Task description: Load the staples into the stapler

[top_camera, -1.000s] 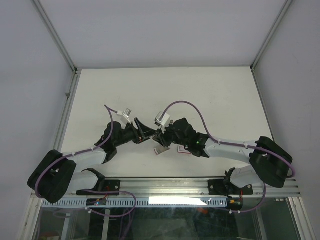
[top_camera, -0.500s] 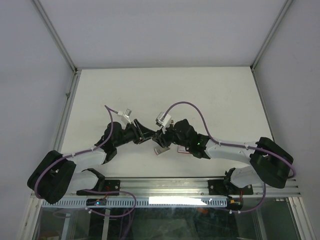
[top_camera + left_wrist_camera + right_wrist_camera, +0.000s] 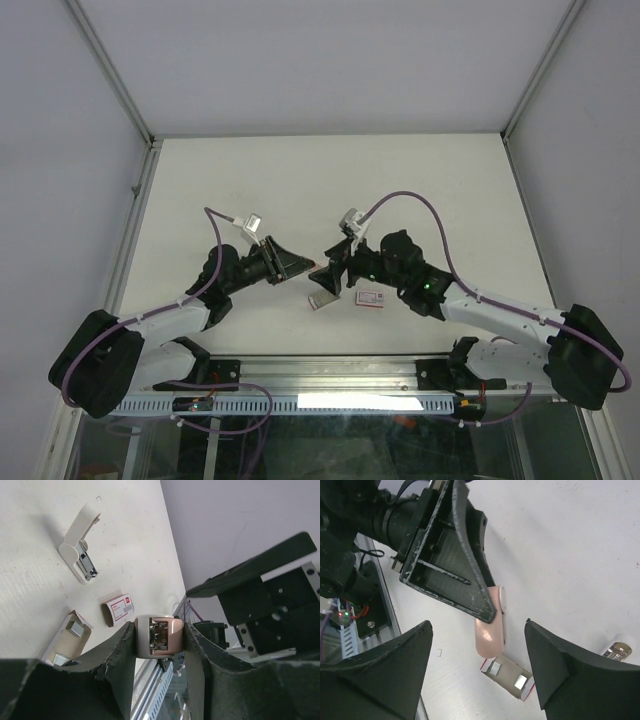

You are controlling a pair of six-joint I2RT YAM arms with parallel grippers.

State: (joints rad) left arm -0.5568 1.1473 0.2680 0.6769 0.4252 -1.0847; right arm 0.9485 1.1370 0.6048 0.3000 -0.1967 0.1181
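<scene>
Horizontally, left gripper (image 3: 160, 630) clasps pink stapler (image 3: 490, 632).

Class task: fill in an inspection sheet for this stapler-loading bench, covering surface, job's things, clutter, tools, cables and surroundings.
Surface: white table, faintly scuffed.
Job's things: pink stapler in the left tool; red-labelled staple box lying beside its pulled-out grey tray of staple strips.
Clutter: white stapler-like piece, hinged open, lying on the table.
Tools: left tool shut on the pink stapler; right tool open, facing it, holding nothing.
Cables: left purple cable and right purple cable loop above the arms.
Surroundings: pale enclosure walls; metal rail at the near edge.
</scene>
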